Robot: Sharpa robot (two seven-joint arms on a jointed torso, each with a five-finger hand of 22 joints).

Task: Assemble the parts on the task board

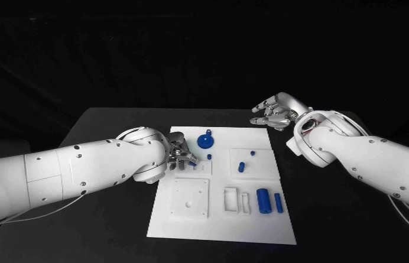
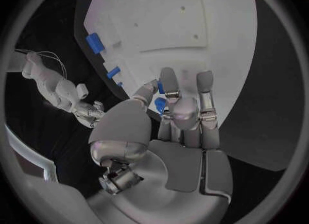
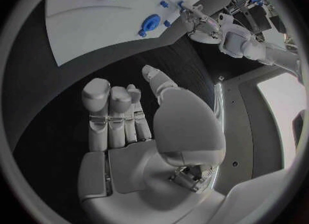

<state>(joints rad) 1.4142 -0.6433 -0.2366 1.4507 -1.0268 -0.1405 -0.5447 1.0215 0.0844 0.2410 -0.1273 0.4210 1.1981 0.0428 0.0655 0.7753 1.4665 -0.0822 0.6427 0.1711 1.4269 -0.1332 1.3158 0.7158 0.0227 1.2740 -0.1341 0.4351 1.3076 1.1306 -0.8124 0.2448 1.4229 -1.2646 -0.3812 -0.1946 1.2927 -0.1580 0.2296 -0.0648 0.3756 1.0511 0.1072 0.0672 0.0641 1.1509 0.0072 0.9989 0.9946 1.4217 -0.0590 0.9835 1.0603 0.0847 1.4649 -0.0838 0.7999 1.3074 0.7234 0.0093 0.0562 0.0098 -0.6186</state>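
The white task board (image 1: 223, 227) lies mid-table. My left hand (image 1: 177, 154) is at the board's left edge and pinches a small blue part (image 1: 192, 163) between thumb and a finger; the left wrist view shows that part (image 2: 159, 102) against the fingertips, just over the board (image 2: 174, 23). A round blue part (image 1: 205, 140) stands just beyond the left hand. Small blue pegs (image 1: 241, 167) sit in the right-hand plate, and two blue cylinders (image 1: 264, 201) lie near the front. My right hand (image 1: 274, 112) hovers off the board's far right corner, fingers apart and holding nothing (image 3: 122, 116).
A raised square plate (image 1: 189, 197) with holes sits at the board's front left, with white slotted holders (image 1: 231, 199) beside it. Black table (image 1: 111, 127) surrounds the board on every side.
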